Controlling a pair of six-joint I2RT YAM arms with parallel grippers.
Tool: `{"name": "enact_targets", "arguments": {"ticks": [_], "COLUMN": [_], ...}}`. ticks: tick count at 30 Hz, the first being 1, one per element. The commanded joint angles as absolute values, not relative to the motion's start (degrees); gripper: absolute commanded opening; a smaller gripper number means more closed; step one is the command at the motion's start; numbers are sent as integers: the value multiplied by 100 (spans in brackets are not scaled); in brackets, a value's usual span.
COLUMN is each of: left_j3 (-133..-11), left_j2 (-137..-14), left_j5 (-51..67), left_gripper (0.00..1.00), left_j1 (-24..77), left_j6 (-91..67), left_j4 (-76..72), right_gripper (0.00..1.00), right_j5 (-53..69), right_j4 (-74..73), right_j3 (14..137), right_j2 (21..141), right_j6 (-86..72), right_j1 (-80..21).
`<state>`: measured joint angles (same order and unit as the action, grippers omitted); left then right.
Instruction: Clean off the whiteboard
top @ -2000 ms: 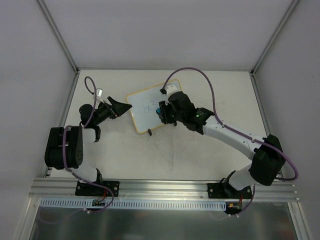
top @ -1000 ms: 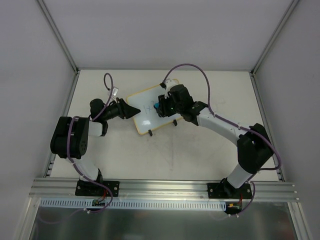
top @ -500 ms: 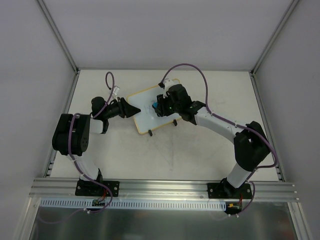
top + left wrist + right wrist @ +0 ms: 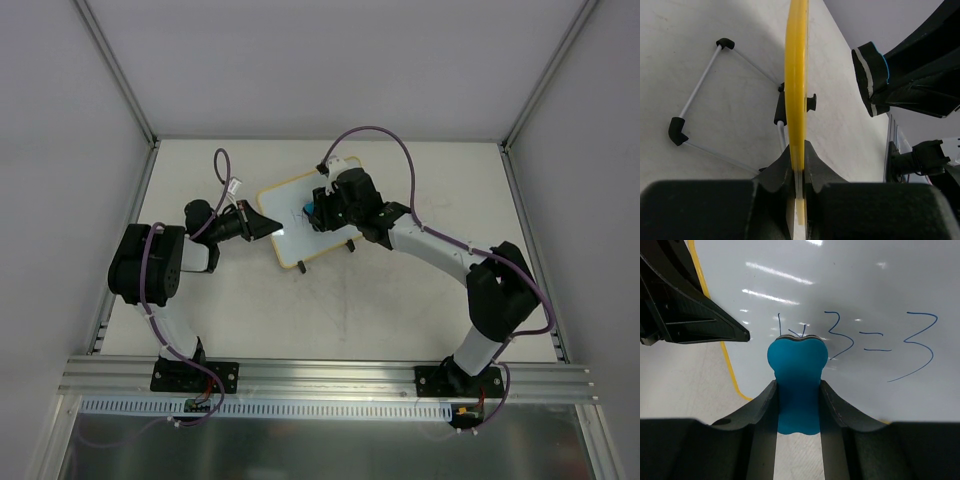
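Observation:
The whiteboard (image 4: pixel 292 238) stands tilted at the table's middle, white with a yellow frame. My left gripper (image 4: pixel 272 228) is shut on its left edge; in the left wrist view the yellow frame (image 4: pixel 796 75) runs edge-on between the fingers of the left gripper (image 4: pixel 799 165). My right gripper (image 4: pixel 318 213) is shut on a blue eraser (image 4: pixel 310 210) held close to the board face. In the right wrist view the eraser (image 4: pixel 797 370) sits over the left end of blue handwriting (image 4: pixel 880 340), held by the right gripper (image 4: pixel 798 395).
The board's wire stand with black end caps (image 4: pixel 677 131) rests on the table behind it. Two black clip feet (image 4: pixel 300 266) show at the board's near edge. White walls enclose the table, and an aluminium rail (image 4: pixel 320 375) runs along the front.
My left gripper has slid a little right and shut on the board's left edge. The right gripper with the eraser has shifted slightly left in front of the board.

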<state>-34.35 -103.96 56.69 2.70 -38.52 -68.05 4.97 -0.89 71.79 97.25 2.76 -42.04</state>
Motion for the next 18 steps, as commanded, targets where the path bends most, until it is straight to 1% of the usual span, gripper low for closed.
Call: {"name": "enact_targets", "arguments": {"ticks": [1,8,13,18], "left_j3": [-3577,-3577,-3551,-3323], "left_j2": [-10512,-10406,-10424,-10424], "left_j5": [5616,5485,5449,5309], "left_gripper": [0,0,0,0], "left_j1": [229,229,229,229], "left_j6": [-3595,-3349,-3349,-3471], "left_j4": [-7084,-6715,-6610,-6916], "right_gripper": [0,0,0,0], "right_j5": [519,326,-219,-430], "right_j4": [193,193,377,773], "right_j3": [7330,7505,7603,7497], "right_j2": [9782,10028,10344,10424], "right_j6": [404,589,791,923], "right_j1": [-4210,-4350,-4561,-4772]}}
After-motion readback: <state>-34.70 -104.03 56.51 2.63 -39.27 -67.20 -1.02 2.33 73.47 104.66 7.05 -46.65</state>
